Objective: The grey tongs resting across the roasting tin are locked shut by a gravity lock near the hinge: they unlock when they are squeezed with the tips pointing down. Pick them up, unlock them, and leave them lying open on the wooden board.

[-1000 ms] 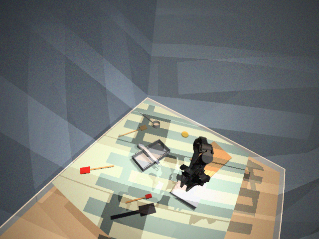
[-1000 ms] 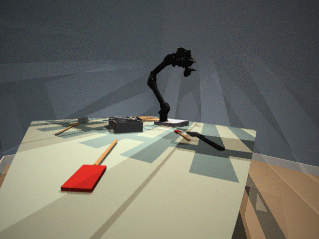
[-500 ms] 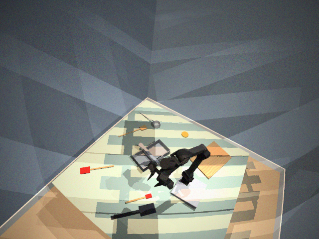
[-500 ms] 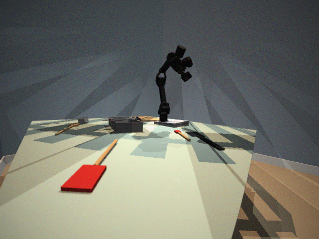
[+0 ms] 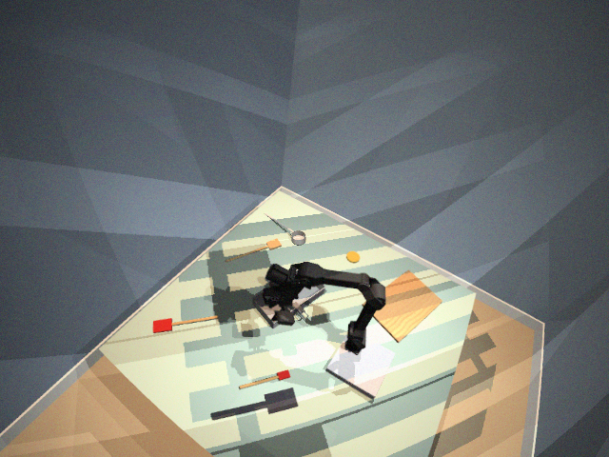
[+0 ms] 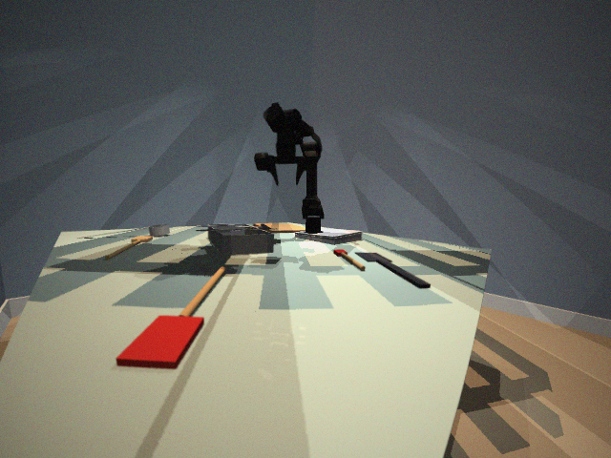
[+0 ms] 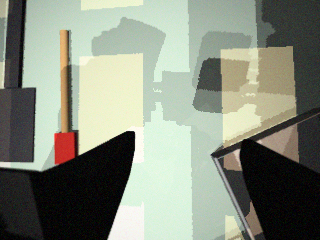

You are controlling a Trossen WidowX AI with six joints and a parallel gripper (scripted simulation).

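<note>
Hovering above one roasting tin (image 5: pixel 265 314) (image 6: pixel 246 242) (image 7: pixel 265 134): two fingers (image 6: pixel 274 175) (parted).

Tabletop (image 5: pixel 206 364) (image 6: pixel 237 394) (image 7: pixel 167 175): pale yellow/green patches. Spatula heads (image 5: pixel 162 325) (image 6: pixel 161 341): red, orange. Board (image 5: pixel 408 305) (image 6: pixel 284 227): orange, wood grain. Arm (image 5: pixel 343 278) (image 6: pixel 311 179): black.

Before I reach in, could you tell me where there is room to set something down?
Room shows between the large red spatula and the dark spatula. It is crowded at the roasting tin, under the arm, and where the base plate nears the wooden board.
</note>
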